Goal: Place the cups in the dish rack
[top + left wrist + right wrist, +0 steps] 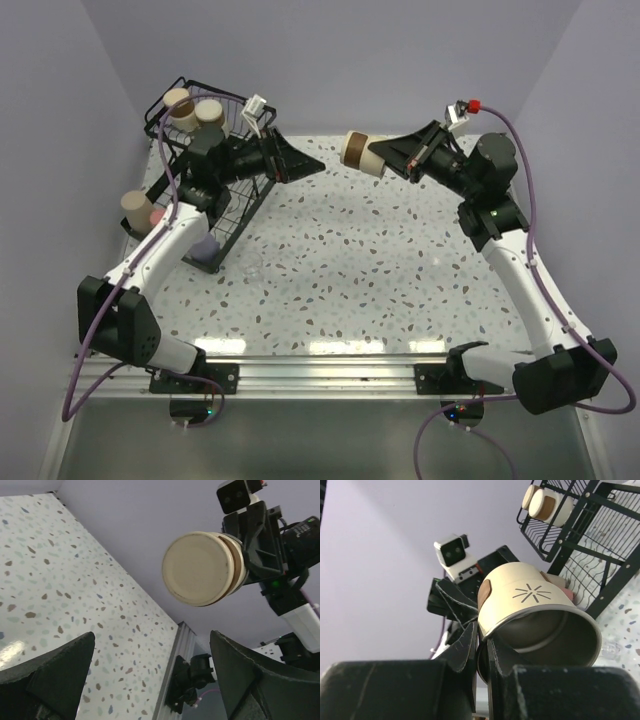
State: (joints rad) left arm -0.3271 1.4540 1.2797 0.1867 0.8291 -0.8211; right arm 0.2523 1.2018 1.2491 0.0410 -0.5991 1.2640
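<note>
A cream, brown-banded cup hangs pinched by its rim in the right gripper, aloft to the right of the dish rack; the left gripper gapes empty. Only the right wrist view shows its starburst mark and a seemingly steel inside.

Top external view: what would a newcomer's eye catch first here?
The cream cup hangs sideways in mid-air above the far middle of the table, its rim pinched by the right tool. Facing it, the left tool gapes wide open beside the black dish rack at far left, where two cups already sit in the top basket.
</note>
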